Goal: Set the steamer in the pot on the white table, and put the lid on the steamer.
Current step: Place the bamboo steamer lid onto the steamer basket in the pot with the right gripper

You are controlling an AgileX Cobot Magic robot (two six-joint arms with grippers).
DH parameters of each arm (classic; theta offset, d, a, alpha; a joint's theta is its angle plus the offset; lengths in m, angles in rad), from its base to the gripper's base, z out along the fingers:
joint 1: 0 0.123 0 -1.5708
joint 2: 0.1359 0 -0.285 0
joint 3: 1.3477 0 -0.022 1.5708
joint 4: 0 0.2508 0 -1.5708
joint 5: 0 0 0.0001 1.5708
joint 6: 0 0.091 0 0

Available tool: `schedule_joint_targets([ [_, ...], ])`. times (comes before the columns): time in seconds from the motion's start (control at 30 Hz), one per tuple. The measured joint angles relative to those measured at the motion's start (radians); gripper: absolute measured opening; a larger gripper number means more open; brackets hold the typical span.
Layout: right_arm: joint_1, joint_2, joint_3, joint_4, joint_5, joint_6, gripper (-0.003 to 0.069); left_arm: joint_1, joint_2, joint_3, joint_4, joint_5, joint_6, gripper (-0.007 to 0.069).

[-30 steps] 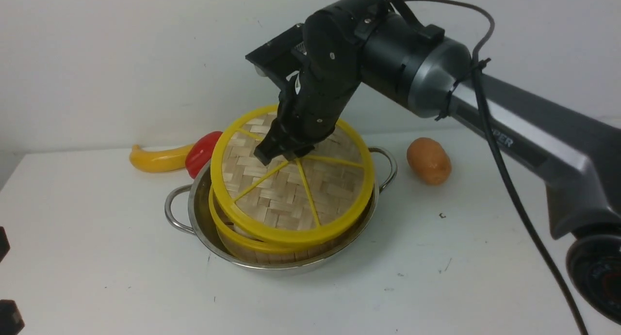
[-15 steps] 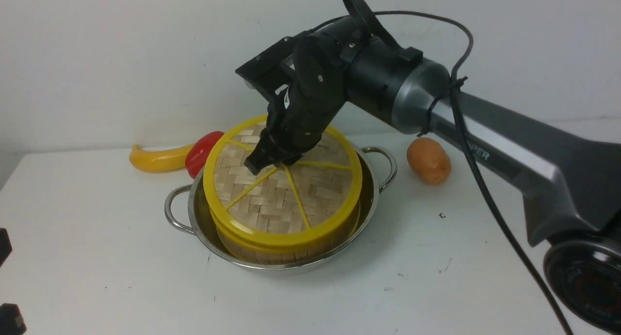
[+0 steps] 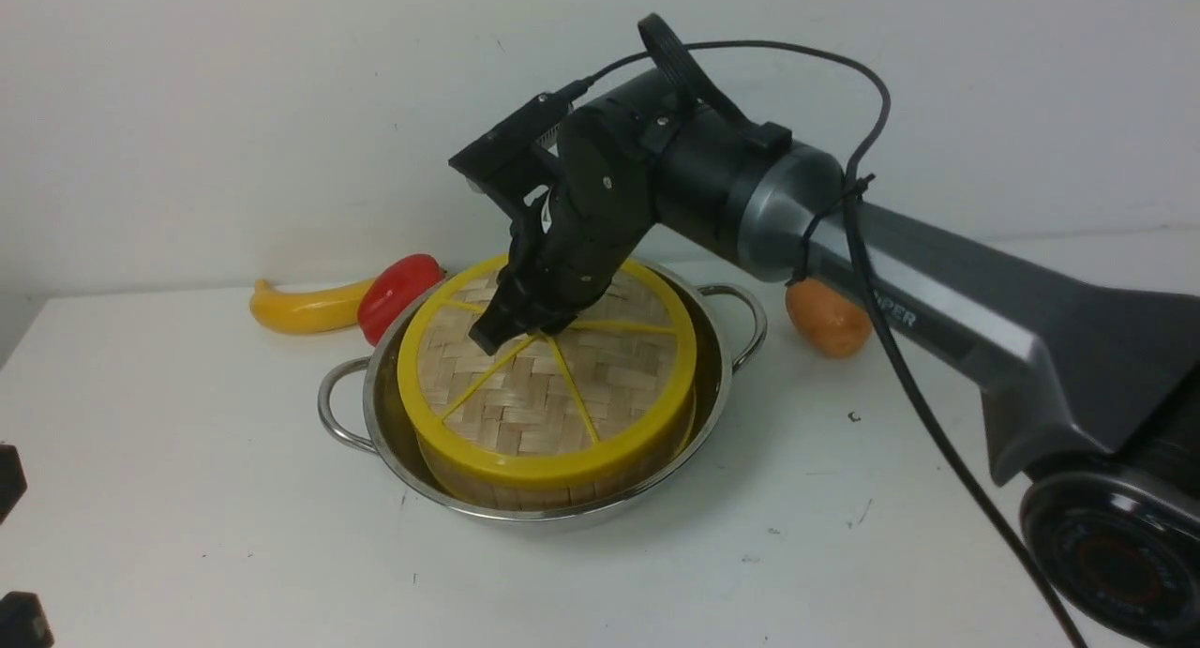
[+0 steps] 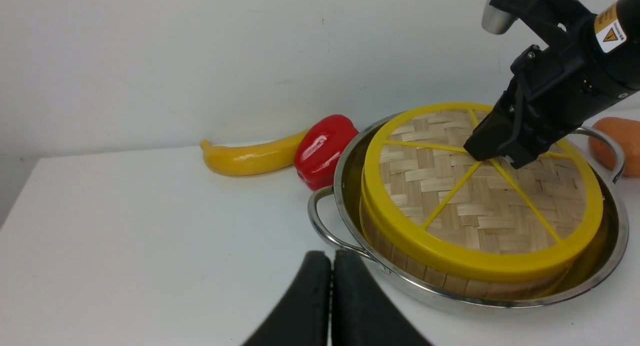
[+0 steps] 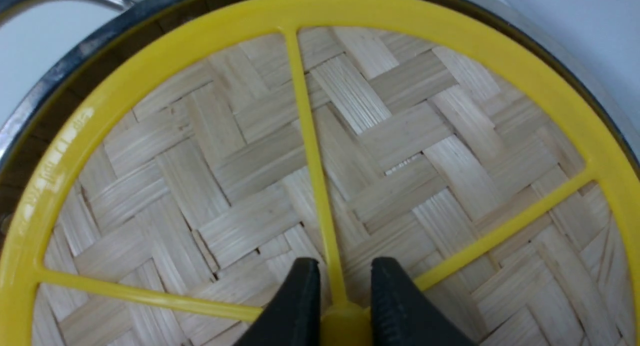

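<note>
Right wrist view shows the right gripper clamped on the lid's knob, so rising before it lets go could drag the lid off the steamer.

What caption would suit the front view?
Right gripper holds the woven lid atop the steamer in the pot.
</note>
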Motion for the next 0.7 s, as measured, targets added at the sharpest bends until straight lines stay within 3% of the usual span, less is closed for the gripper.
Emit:
schedule_joint_targets([
  [0.7,0.001,0.008,0.0,-0.013,-0.025,-0.015,0.0141,0.0,0.0,0.0,0.0,0.024,0.0,0.0],
])
